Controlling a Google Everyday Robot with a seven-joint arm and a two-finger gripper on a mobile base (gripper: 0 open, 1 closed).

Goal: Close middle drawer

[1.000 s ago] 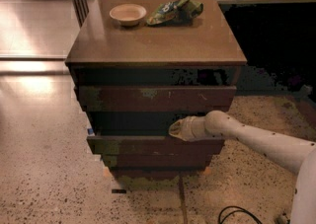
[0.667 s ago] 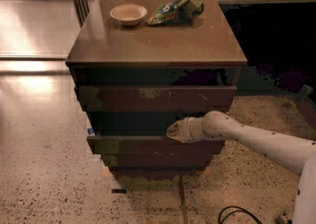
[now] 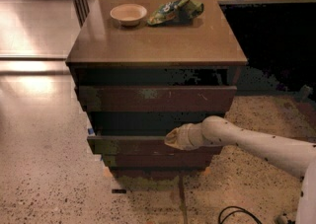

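The middle drawer (image 3: 128, 145) is a dark brown slab front low on the wooden cabinet (image 3: 74, 70). It stands out a little forward, with a dark gap above it. My gripper (image 3: 170, 139) is at the end of the white arm coming from the right. Its tip is against the top edge of the middle drawer's front, right of centre. Above is the broader drawer front with pale scratch marks (image 3: 158, 98). Below is the narrower lowest drawer front (image 3: 158, 161).
On the cabinet top sit a pale bowl (image 3: 128, 14) and a green snack bag (image 3: 176, 11). A black cable (image 3: 237, 214) lies on the speckled floor at the lower right. A dark recess is to the right of the cabinet.
My gripper has moved slightly left and down onto the middle drawer's front edge. The drawer front has hardly shifted.
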